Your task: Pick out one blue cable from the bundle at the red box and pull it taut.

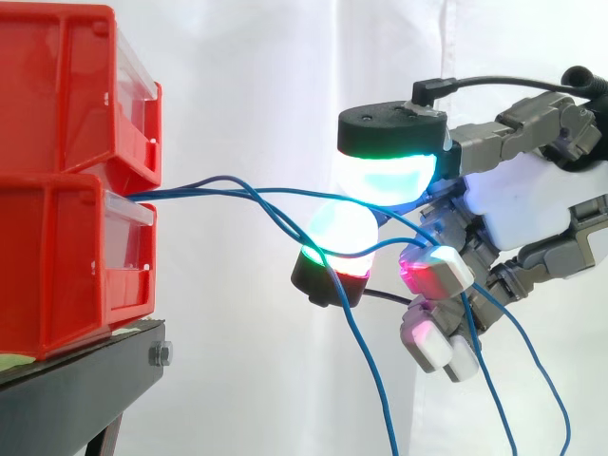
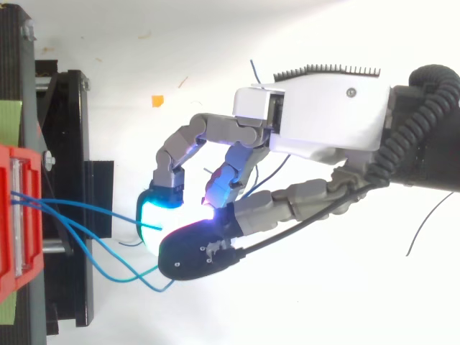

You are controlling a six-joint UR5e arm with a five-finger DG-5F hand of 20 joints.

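1. My hand (image 1: 513,204) is curled, its glowing pads (image 1: 380,180) pinching one thin blue cable (image 1: 218,178)
2. It runs slack to the red plastic box (image 1: 57,266) at 9 o'clock
3. Light, limp, slick; I judge a firm pinch mid-span best

From my remote seat I see a white curtain (image 1: 256,85) in soft folds, evenly lit, a black stand (image 1: 76,389) at lower left, a bolt (image 1: 161,354) on its edge, from above a white surface (image 2: 215,43), one small orange scrap (image 2: 157,100) on it
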